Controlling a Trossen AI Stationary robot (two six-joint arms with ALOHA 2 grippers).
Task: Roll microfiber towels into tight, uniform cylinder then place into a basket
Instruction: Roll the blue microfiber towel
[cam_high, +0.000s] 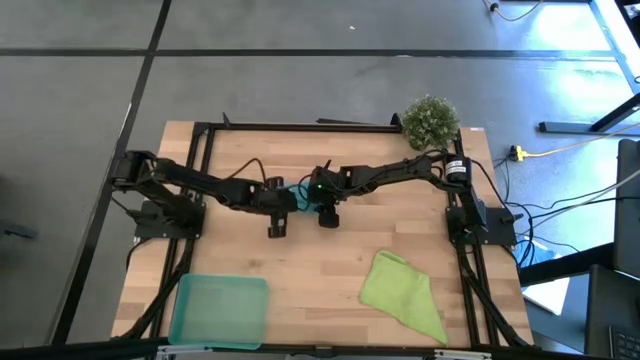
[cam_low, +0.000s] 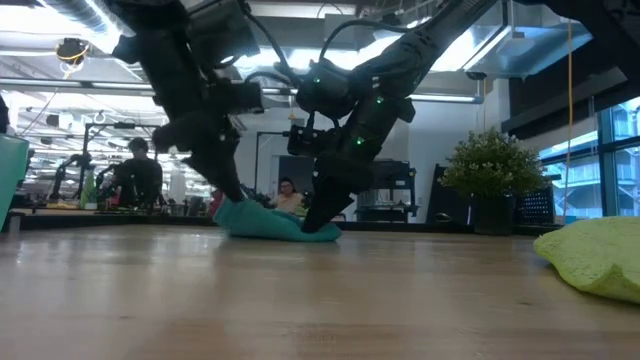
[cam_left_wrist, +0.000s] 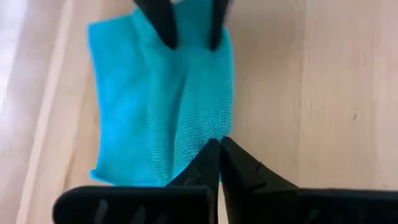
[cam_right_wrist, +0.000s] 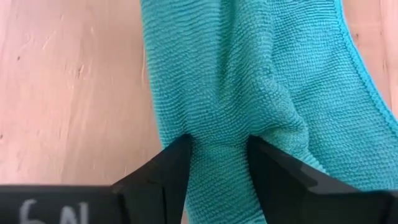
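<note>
The teal towel (cam_high: 300, 189) lies crumpled in the middle of the table between my two grippers, its underside on the wood (cam_low: 270, 225). My left gripper (cam_left_wrist: 219, 144) is shut at the towel's left end (cam_low: 226, 205). My right gripper (cam_right_wrist: 219, 155) comes from the right and is part open at the towel's other end (cam_low: 322, 228). The lime towel (cam_high: 402, 290) rests loosely bunched near the front right. The basket (cam_high: 220, 308) stands at the front left and holds no towel. My left gripper pinches the teal towel's edge (cam_left_wrist: 208, 134) between its two fingertips, slanting down from the table's left. A ridge of cloth runs from the tips toward the other gripper. Most of the towel stays on the table. My right gripper has its two fingers apart over the teal towel (cam_right_wrist: 217, 140), slanting down from the table's right. The cloth lies loose between the fingers and spreads out beyond them. This end stays down on the table.
A bushy potted plant (cam_high: 430, 120) stands at the far right corner. A black frame (cam_high: 300, 126) runs along the table's far edge and sides. Bare wood lies between the basket and the lime towel. People sit in the room behind the table (cam_low: 135, 175).
</note>
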